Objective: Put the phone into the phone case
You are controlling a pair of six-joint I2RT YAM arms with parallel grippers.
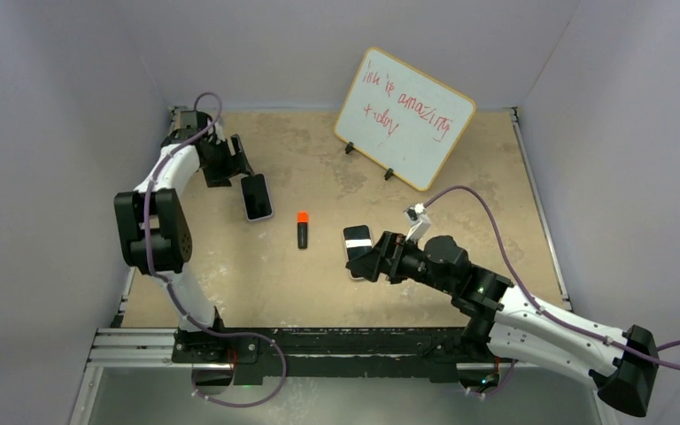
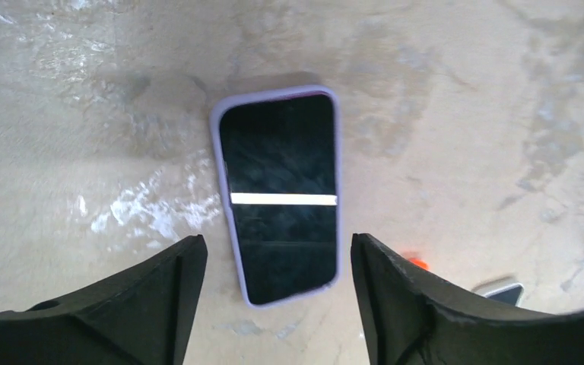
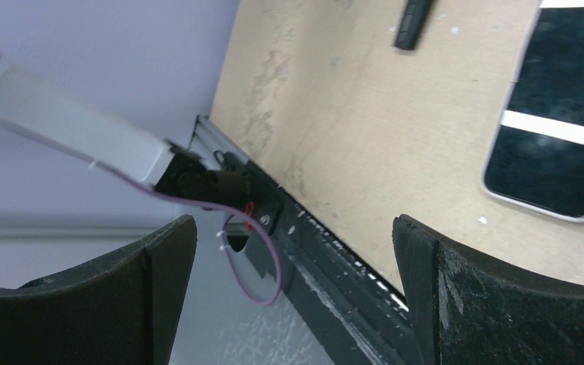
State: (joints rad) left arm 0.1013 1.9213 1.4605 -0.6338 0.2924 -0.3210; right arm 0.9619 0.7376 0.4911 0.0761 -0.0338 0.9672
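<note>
Phone [image 2: 281, 194] looks seated in case [image 2: 217, 152], far left; left gripper [image 2: 277, 239] released, right gripper [image 3: 295, 220] open, empty, by a 2nd phone [image 3: 555, 114]; next: back off, check corners flush.

I am looking into what is most likely a robotics lab test cell. Plain pale walls [image 1: 53, 133] are closing in a scuffed tan table [image 1: 319, 292] on three sides. A left arm [image 1: 155, 230] and a right arm [image 1: 513, 314] are sitting bolted to a metal rail [image 1: 133, 341], purple cables [image 1: 209, 96] are trailing off them, and a handwritten whiteboard [image 1: 405, 118] is standing at the back.
</note>
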